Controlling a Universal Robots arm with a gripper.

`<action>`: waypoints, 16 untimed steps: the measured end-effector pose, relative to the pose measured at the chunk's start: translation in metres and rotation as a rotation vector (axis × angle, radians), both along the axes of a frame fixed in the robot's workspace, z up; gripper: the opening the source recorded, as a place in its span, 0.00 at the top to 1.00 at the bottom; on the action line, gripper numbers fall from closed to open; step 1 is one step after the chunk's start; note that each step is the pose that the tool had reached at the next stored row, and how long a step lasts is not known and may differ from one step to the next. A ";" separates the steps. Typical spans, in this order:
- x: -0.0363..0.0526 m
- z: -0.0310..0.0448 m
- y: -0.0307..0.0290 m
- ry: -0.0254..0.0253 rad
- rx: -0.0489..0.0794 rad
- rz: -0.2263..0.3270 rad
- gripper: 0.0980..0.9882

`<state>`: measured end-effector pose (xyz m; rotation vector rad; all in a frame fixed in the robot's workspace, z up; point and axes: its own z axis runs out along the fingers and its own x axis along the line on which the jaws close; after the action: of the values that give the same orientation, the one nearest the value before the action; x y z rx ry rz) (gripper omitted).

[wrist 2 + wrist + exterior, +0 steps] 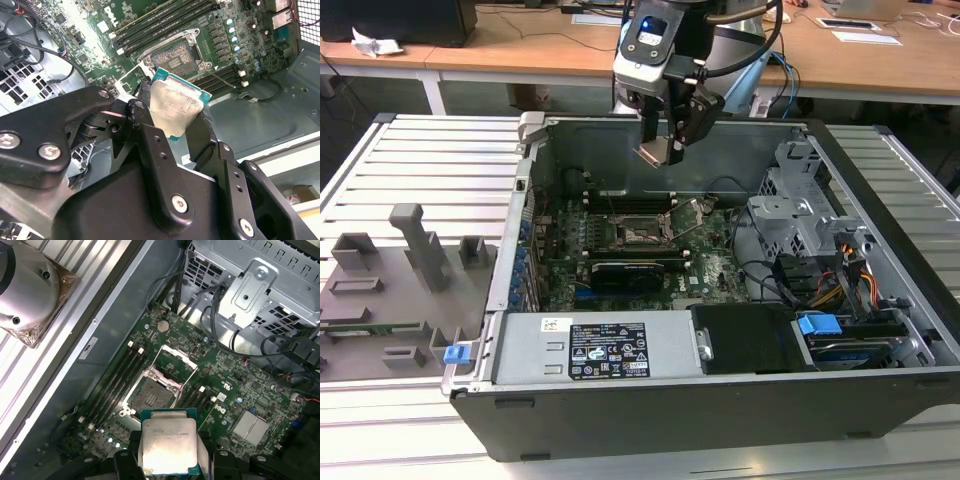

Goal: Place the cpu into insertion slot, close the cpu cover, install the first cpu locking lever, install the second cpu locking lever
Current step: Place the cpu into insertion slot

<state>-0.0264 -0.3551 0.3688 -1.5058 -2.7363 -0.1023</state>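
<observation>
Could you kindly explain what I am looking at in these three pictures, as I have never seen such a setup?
This is a robot arm working over an open computer case that lies on a slatted metal table. The exterior view comes from a camera standing off the arm. Both wrist views come from cameras riding on the arm, looking past its jaws. The jaws are shut on the cpu, a small silvery chip, held above the motherboard. Below it is the insertion slot, with the cpu cover standing open. On the exterior view's left sits a grey holder block.
</observation>
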 end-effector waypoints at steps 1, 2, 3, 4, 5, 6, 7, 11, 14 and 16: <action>0.0000 0.0000 0.0000 0.0000 0.000 -0.003 0.52; 0.0000 -0.0001 0.0000 0.0002 0.000 -0.006 0.52; 0.0000 -0.0001 0.0000 0.0004 0.000 -0.009 0.52; 0.0000 -0.0001 0.0000 0.0006 0.000 -0.013 0.52; 0.0000 -0.0001 0.0000 0.0008 0.000 -0.016 0.52; 0.0001 -0.0001 0.0000 0.0009 0.000 -0.020 0.52; 0.0001 -0.0001 0.0000 0.0009 0.000 -0.023 0.52; 0.0000 -0.0002 0.0000 0.0013 0.000 -0.042 0.52; 0.0001 -0.0002 0.0000 0.0018 0.000 -0.056 0.52; 0.0000 -0.0003 0.0000 0.0021 0.000 -0.067 0.52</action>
<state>-0.0264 -0.3552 0.3685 -1.5967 -2.6849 -0.1014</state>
